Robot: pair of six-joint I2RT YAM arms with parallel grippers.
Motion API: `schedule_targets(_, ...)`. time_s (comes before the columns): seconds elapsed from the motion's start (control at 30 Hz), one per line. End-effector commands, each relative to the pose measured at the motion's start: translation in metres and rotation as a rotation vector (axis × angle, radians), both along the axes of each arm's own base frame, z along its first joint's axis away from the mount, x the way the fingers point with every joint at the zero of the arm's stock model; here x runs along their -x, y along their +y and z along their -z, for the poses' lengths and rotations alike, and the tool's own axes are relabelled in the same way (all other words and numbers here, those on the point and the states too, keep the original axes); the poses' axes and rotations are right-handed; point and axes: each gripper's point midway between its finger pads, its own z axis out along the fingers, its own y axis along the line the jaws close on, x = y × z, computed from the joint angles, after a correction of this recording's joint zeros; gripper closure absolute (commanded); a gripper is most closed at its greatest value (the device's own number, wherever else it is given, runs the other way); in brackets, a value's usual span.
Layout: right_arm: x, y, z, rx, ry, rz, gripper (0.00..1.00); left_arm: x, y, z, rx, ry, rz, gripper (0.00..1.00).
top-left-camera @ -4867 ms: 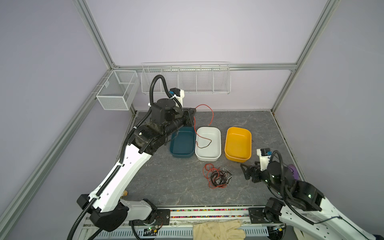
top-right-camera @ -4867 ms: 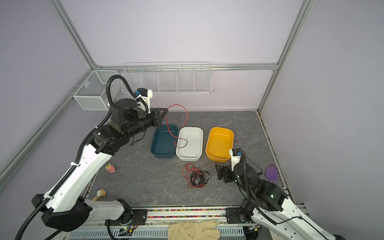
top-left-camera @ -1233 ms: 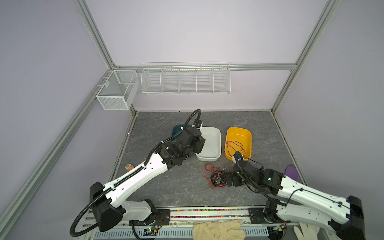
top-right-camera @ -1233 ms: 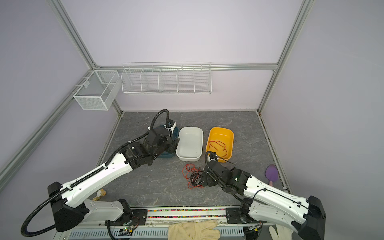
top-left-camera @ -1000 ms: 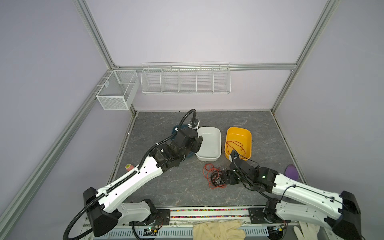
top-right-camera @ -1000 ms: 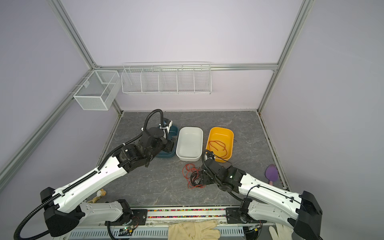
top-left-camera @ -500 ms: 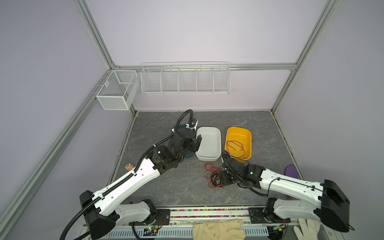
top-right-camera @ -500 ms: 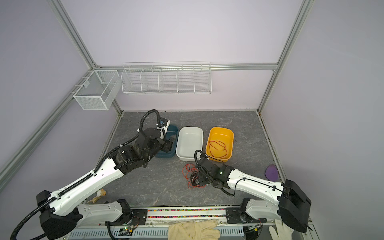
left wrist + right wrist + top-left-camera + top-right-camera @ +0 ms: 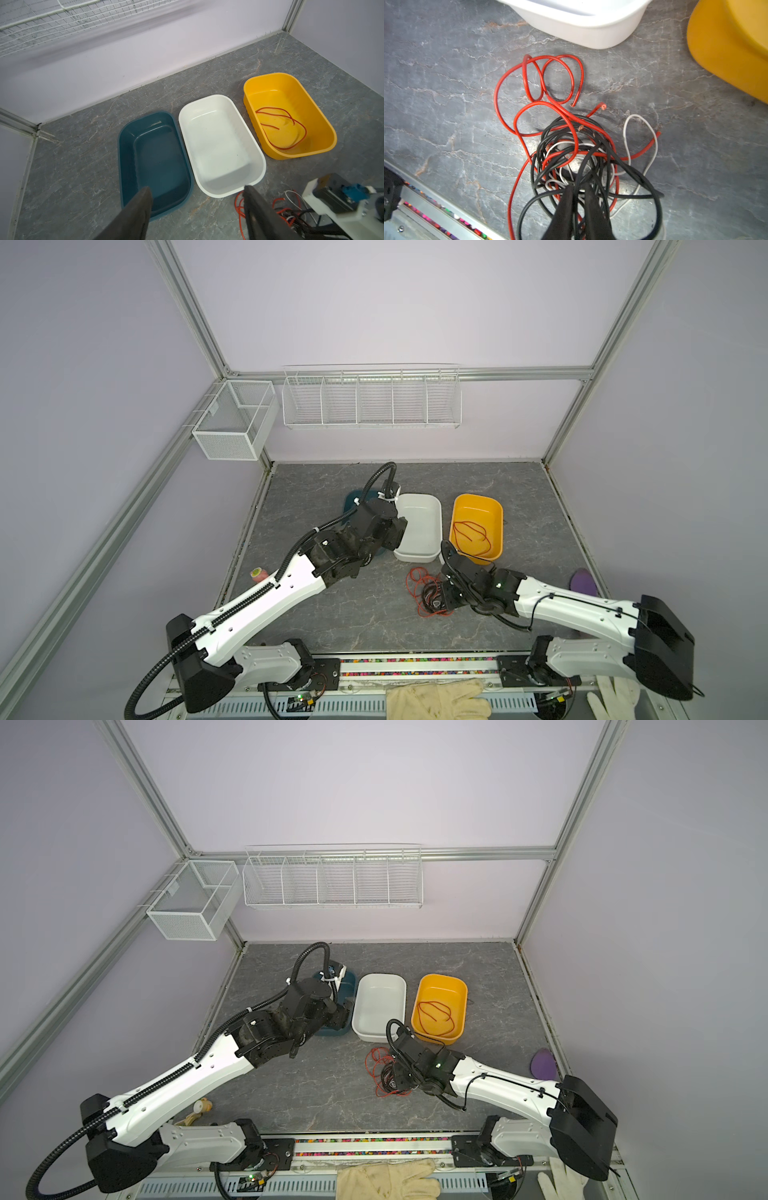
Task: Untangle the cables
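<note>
**Right gripper closed in the cable tangle, left gripper spread by the tubs**

Nearest, two gloves lie at the front rail: one beige glove [image 9: 436, 699] and one white glove [image 9: 611, 697]. Behind them, on the grey table [image 9: 332, 614], one tangle of cables [image 9: 571, 149] lies just in front of the white tub [image 9: 581, 25]. The right gripper [image 9: 578, 188] stands in the near side of the tangle, its fingers pressed almost together with black strands pinched between them. The tangle mixes red, black and white strands, and its red loops spread toward the white tub.

Farther back, three tubs stand in a row: the teal tub [image 9: 149, 145], the white one and the yellow tub [image 9: 276, 87]. One loose red cable [image 9: 270, 108] lies curled inside the yellow tub. The left gripper [image 9: 196, 188] hangs by the teal and white tubs, fingers spread wide with nothing between them. On the back wall hangs one long wire rack [image 9: 370, 402], and on the left wall one mesh basket [image 9: 232, 423].
</note>
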Motion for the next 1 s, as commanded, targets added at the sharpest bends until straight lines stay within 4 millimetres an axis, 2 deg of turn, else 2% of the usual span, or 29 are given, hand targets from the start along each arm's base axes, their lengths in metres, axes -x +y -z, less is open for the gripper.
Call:
schedule_targets(0.0, 0.001, 0.001, -0.005, -0.033, -0.008, -0.001, 0.89, 0.015, 0.004, 0.004, 0.074, 0.104, -0.023, 0.30)
schedule_targets(0.07, 0.001, 0.001, -0.014, -0.048, -0.027, -0.005, 0.91, 0.026, -0.001, 0.020, 0.122, 0.174, 0.001, 0.31)
schedule_targets(0.2, -0.002, 0.003, -0.030, -0.069, -0.062, -0.019, 0.92, 0.043, -0.014, 0.068, 0.225, 0.325, 0.028, 0.33)
schedule_targets(0.3, -0.003, 0.004, -0.035, -0.078, -0.071, -0.029, 0.94, 0.053, -0.024, 0.104, 0.268, 0.428, 0.027, 0.35)
schedule_targets(0.37, -0.003, 0.007, -0.037, -0.086, -0.074, -0.032, 0.94, 0.059, -0.030, 0.121, 0.295, 0.475, 0.028, 0.35)
schedule_targets(0.7, -0.008, 0.025, -0.059, -0.156, -0.098, -0.065, 0.94, 0.095, -0.072, 0.154, 0.384, 0.566, 0.128, 0.35)
schedule_targets(0.83, -0.011, 0.028, -0.068, -0.176, -0.117, -0.064, 0.94, 0.107, -0.081, 0.159, 0.400, 0.567, 0.165, 0.35)
schedule_targets(0.97, -0.013, 0.030, -0.075, -0.185, -0.130, -0.061, 0.94, 0.113, -0.081, 0.165, 0.423, 0.582, 0.167, 0.36)
